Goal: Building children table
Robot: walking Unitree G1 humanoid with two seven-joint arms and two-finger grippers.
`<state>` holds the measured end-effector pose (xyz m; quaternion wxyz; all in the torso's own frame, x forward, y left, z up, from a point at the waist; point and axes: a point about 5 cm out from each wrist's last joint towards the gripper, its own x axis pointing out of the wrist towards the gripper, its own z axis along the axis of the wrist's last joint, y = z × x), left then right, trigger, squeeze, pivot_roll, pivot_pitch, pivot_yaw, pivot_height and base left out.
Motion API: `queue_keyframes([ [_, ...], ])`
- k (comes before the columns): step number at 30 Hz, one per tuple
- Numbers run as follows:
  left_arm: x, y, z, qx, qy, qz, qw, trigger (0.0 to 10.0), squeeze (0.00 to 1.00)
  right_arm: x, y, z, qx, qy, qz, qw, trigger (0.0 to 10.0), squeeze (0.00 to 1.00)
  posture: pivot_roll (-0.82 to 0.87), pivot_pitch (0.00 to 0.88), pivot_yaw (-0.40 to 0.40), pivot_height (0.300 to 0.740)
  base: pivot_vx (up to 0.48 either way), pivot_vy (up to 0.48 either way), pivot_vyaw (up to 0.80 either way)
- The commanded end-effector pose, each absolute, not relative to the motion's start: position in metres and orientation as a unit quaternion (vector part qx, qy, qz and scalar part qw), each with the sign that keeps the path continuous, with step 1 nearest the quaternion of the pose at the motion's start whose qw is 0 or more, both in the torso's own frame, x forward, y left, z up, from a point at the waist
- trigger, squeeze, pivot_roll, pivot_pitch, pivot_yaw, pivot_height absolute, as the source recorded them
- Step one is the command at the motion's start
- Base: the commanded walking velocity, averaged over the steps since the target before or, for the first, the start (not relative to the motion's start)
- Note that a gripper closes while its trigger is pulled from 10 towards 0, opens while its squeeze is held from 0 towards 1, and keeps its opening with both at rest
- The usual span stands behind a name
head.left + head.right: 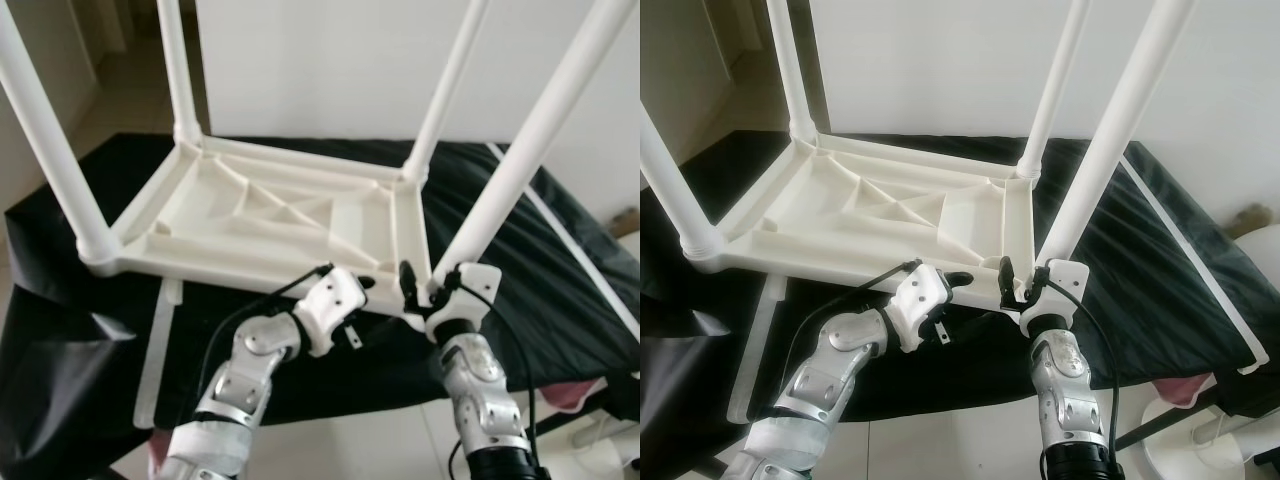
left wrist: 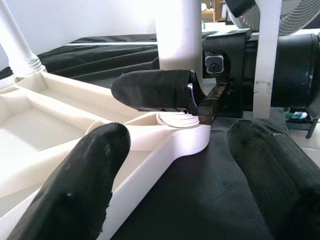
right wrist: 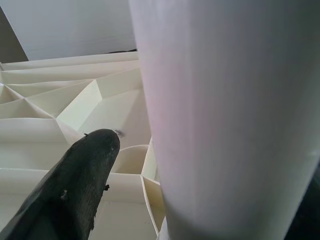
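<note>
Left eye view: upturned tabletop [image 1: 270, 215] on black sheet [image 1: 560, 290], four legs up. Right gripper [image 1: 420, 285] open around near-right leg [image 1: 520, 160] at its socket; left gripper [image 1: 350, 285] spread beside that corner. Best twisted squarely, tabletop braced.

The upturned children's table [image 1: 270, 215] is lying on the black sheet [image 1: 530, 300], four legs pointing up. The left gripper [image 1: 360, 283] and right gripper [image 1: 418, 285] are flanking its near-right leg [image 1: 520, 160].
</note>
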<state>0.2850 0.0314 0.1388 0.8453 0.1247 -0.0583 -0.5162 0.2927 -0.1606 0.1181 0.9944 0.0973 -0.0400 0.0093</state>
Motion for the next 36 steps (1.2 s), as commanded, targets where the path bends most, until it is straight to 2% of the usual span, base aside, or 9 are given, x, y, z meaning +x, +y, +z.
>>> queue_keyframes([
  [1,0.289,0.034,0.14,0.118,-0.061,-0.467,0.874,10.0,0.0,0.292,-0.162,0.119,0.096,-0.043,0.015,0.994,10.0,0.0,0.12,0.0,-0.087,0.74,0.0,0.0,0.0],
  [14,0.288,0.034,0.14,0.121,-0.06,-0.475,0.87,10.0,0.0,0.283,-0.173,0.126,0.057,-0.053,0.102,0.992,10.0,0.0,0.11,0.0,-0.081,0.74,0.0,0.0,0.0],
  [16,0.284,0.031,0.138,0.125,-0.053,-0.496,0.858,10.0,0.0,0.284,-0.183,0.125,0.029,-0.042,0.153,0.987,10.0,0.0,0.1,0.0,-0.075,0.74,0.0,0.0,0.0],
  [24,0.277,0.027,0.135,0.143,-0.043,-0.541,0.828,10.0,0.0,0.299,-0.198,0.124,-0.037,-0.007,0.245,0.969,10.0,0.0,0.11,0.0,-0.074,0.74,0.0,0.0,0.0],
  [32,0.277,0.026,0.137,0.149,-0.044,-0.543,0.825,10.0,0.0,0.314,-0.2,0.121,-0.053,0.013,0.278,0.959,10.0,0.0,0.12,0.0,-0.081,0.74,0.0,0.0,0.0],
  [33,0.277,0.026,0.137,0.15,-0.045,-0.542,0.825,10.0,0.0,0.317,-0.201,0.12,-0.053,0.018,0.283,0.957,2.1,0.0,0.12,0.0,-0.082,0.74,0.0,0.0,0.0],
  [34,0.277,0.026,0.137,0.15,-0.045,-0.542,0.825,10.0,0.0,0.317,-0.201,0.12,-0.053,0.018,0.283,0.957,2.1,0.0,0.12,0.0,-0.082,0.74,0.0,0.0,0.0],
  [35,0.277,0.025,0.137,0.151,-0.046,-0.542,0.825,10.0,0.0,0.318,-0.201,0.118,-0.055,0.022,0.286,0.956,0.0,0.0,0.12,0.0,-0.085,0.74,0.0,0.0,0.0],
  [36,0.277,0.025,0.138,0.151,-0.047,-0.541,0.826,10.0,0.0,0.318,-0.202,0.117,-0.056,0.025,0.29,0.955,0.0,0.0,0.12,0.0,-0.085,0.74,0.0,0.0,0.0],
])
